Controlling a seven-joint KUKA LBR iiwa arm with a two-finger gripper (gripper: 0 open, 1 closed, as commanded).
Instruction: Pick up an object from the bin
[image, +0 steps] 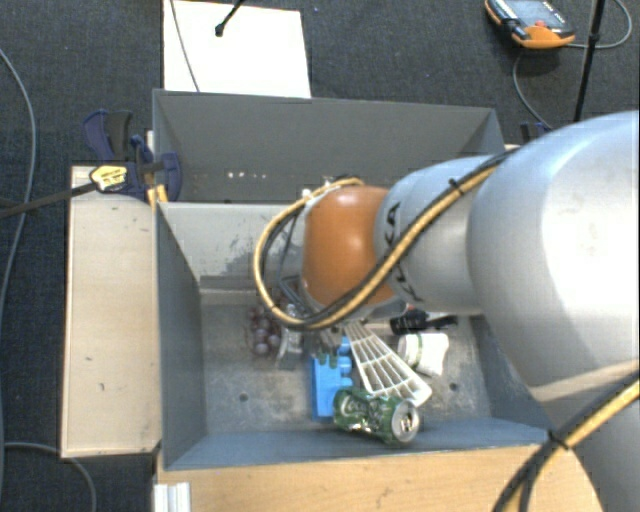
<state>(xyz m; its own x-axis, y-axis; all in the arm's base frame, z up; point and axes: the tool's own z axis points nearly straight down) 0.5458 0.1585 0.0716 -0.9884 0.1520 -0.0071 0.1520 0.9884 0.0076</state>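
Dark carpet (60, 330) surrounds a grey metal bin (185, 330), whose sloping walls leave a small flat bottom. The arm (540, 270) reaches in from the right, and its orange wrist cover (340, 250) hangs over the middle of the bin, ringed by a looping cable (262, 262). The gripper (292, 338) sits low under that cover, just right of a dark purple bunch of grapes (261, 331) on the left-middle of the bottom. Whether it is spread or pressed together cannot be told, nor whether it touches the grapes. Toward the near wall lies a heap: a blue block (324, 386), a white slotted spatula at its right side, and a crushed green can (375, 415) against the near edge. A white cup (425, 351) lies just right of the spatula. The bottom's left and near-left part is bare, as is the back wall.
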